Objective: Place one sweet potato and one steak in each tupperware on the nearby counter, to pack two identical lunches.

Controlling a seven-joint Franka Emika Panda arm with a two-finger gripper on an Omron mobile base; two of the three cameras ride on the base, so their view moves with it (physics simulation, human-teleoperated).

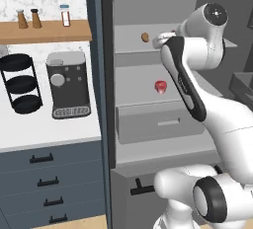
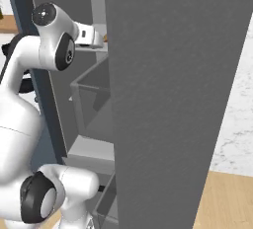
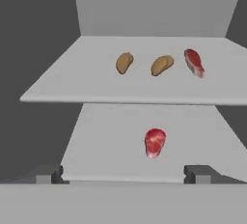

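Reaching into the open fridge, the arm occupies the left base view; a sweet potato (image 1: 145,37) lies on the upper shelf (image 1: 133,45), a steak (image 1: 160,86) on the lower shelf (image 1: 141,97), and the counter (image 1: 44,127) at 9 o'clock carries a coffee machine (image 1: 68,85).

Right base view: the fridge door (image 2: 173,99) blocks most of the interior.

Hand view: the end effector (image 3: 123,174) is fully open, holding nothing. Two sweet potatoes (image 3: 124,63) (image 3: 162,65) and a second steak (image 3: 194,63) sit toward 12 o'clock.

The white Franka arm with dark joints (image 1: 197,75) is raised and folded forward at the elbow. The two-finger gripper (image 3: 123,175) is held level, fingertips (image 3: 198,174) spread wide, nothing gripped.
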